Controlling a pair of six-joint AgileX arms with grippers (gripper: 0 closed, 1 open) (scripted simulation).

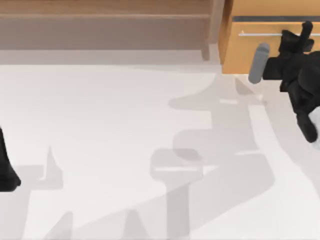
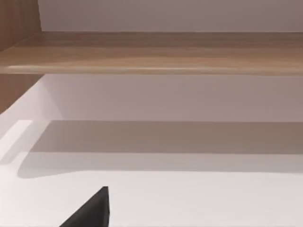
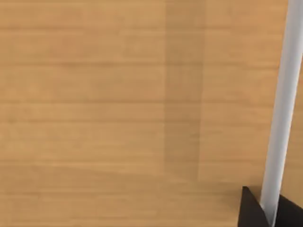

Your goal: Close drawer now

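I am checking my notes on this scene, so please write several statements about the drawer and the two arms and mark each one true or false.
1. The right gripper is at the drawer front, by its silver handle. True.
2. The drawer stands at the table's left side. False: it is at the far right, beside the long wooden shelf.
3. The left gripper is pushing the drawer. False: it sits at the table's left edge, far from it.
4. The drawer front is orange-tan wood. True.
5. The handle bar is black. False: it is silver.
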